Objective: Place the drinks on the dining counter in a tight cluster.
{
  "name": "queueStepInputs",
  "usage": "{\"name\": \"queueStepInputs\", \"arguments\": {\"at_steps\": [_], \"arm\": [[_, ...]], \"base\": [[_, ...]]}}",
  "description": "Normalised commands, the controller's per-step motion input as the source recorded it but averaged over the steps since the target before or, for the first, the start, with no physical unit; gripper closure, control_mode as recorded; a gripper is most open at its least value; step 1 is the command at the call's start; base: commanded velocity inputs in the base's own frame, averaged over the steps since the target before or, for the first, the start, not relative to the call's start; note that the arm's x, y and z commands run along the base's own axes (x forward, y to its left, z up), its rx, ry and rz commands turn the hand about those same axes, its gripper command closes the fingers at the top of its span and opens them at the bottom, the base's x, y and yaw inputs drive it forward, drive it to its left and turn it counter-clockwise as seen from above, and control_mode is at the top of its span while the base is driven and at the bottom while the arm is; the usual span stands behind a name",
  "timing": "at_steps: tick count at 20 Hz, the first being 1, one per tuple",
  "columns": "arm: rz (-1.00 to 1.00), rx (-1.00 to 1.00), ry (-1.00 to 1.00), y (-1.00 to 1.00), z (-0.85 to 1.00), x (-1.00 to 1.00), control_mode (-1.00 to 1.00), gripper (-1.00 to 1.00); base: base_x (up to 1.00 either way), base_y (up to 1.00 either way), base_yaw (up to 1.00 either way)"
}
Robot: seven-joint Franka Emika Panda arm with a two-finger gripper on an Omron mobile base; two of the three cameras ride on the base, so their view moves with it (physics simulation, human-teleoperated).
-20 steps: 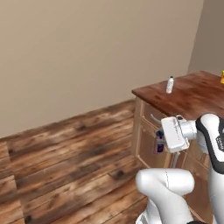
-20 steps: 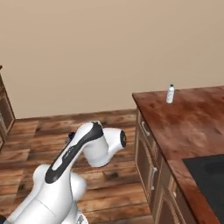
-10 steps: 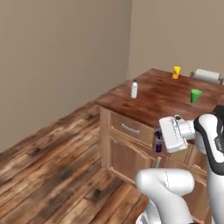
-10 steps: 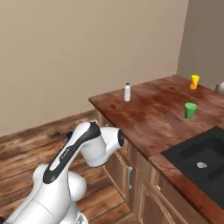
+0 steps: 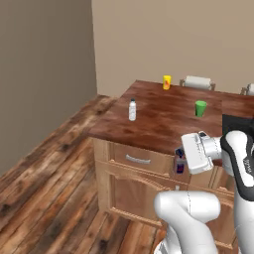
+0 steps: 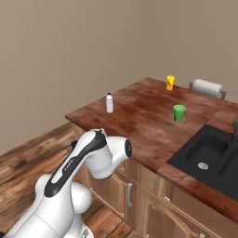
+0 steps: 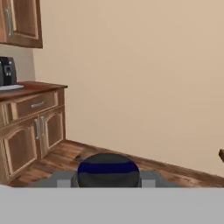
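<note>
From my left base camera the water bottle [image 5: 132, 109] stands upright near the dining counter [image 5: 158, 121] edge, well apart from the gripper [image 5: 179, 162]. The gripper hangs off the counter front, pinched on the purple-blue bottle [image 5: 179, 164], which its white hand half hides. I can't make out the fingers. My hand camera catches the bottle's dark top [image 7: 108, 169].
</note>
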Motion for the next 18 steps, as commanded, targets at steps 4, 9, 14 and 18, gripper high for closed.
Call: {"name": "queueStepInputs", "arguments": {"at_steps": [4,9,14,18], "arm": [[0.00,0.00,0.00,0.00,0.00,0.00,1.00,1.00],[0.00,0.00,0.00,0.00,0.00,0.00,1.00,1.00],[0.00,0.00,0.00,0.00,0.00,0.00,1.00,1.00],[0.00,0.00,0.00,0.00,0.00,0.00,1.00,1.00]], "base": [[0.58,0.38,-0.53],[0.51,0.36,-0.59],[0.45,0.45,-0.33],[0.53,0.49,-0.18]]}}
